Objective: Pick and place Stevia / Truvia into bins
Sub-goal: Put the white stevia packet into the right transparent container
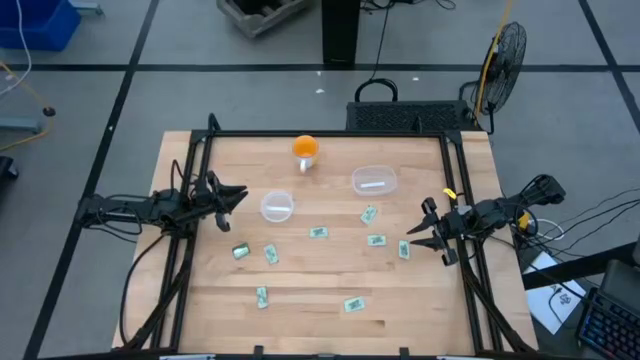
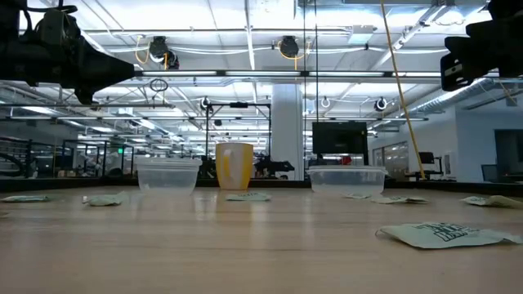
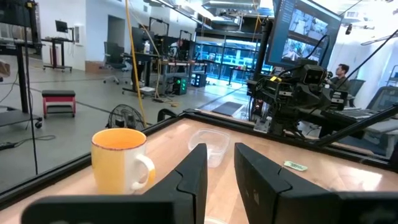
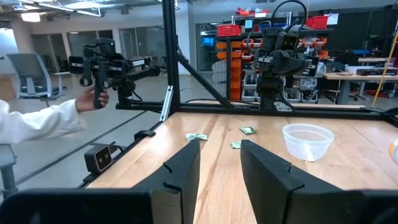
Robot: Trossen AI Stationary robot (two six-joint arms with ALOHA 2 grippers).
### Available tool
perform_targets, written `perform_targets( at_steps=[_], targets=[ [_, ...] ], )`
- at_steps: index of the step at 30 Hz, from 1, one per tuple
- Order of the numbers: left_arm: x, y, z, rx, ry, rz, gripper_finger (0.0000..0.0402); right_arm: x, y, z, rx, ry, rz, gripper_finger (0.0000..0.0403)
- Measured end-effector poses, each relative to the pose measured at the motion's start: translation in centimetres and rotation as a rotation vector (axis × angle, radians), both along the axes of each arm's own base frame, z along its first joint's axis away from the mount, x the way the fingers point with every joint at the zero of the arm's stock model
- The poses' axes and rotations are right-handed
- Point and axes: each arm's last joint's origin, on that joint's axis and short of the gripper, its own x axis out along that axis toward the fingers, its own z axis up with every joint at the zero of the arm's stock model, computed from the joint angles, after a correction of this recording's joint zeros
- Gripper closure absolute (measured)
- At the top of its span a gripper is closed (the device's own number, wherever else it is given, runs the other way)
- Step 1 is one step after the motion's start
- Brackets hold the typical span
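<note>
Both claws hang above the table with nothing in them: the left gripper point(image 1: 235, 194) sits over the left side of the wooden table point(image 1: 320, 310), its fingers point(image 3: 194, 174) spread a little apart, and the right gripper point(image 1: 415, 236) sits over the right side, its fingers point(image 4: 186, 165) likewise parted with a clear gap between them. Green-and-white sweetener packets point(image 1: 318, 232) lie flat and scattered across the middle and near part of the table, none touching a claw; one lies just beside the right gripper's tips point(image 1: 404, 250), another near the front edge point(image 1: 353, 304), another toward the left point(image 1: 270, 254). A round clear cup point(image 1: 277, 207) stands just ahead of the left gripper, and a larger rounded clear tub point(image 1: 374, 181) stands farther back toward the right, with something pale lying inside it. An orange mug point(image 1: 305, 151) with a white handle stands near the far edge between the two bins. In the right wrist view a person's white sleeve point(image 4: 37, 121) and hand point(image 4: 93, 98) show beyond the table, holding a dark controller.
</note>
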Motion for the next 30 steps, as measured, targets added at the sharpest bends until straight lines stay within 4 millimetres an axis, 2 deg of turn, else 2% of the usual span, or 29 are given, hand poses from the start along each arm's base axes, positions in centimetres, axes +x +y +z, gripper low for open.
perform_targets(
  at_steps=[10, 16, 23, 27, 30],
  targets=[
    [0.0, 0.0, 0.0, -0.027, -0.01, -0.003, 0.0316, 0.0, 0.0, 0.2, 0.001, -0.023, -0.001, 0.0293],
    [0.0, 0.0, 0.0, 0.076, 0.026, 0.013, 0.0316, 0.0, 0.0, 0.2, -0.002, -0.022, -0.001, 0.0293],
    [0.0, 0.0, 0.1, 0.08, 0.015, 0.013, 0.0316, 0.0, 0.0, 0.1, 0.008, -0.012, 0.0, 0.0293],
    [-0.3, 0.0, 1.4, 0.074, 0.02, 0.008, 0.0316, 0.0, 0.0, 0.2, 0.012, -0.016, 0.0, 0.0293],
    [-0.6, 0.0, 2.8, 0.022, 0.094, 0.0, 0.0316, 0.0, 0.0, 0.2, 0.012, -0.016, 0.0, 0.0293]
  ],
)
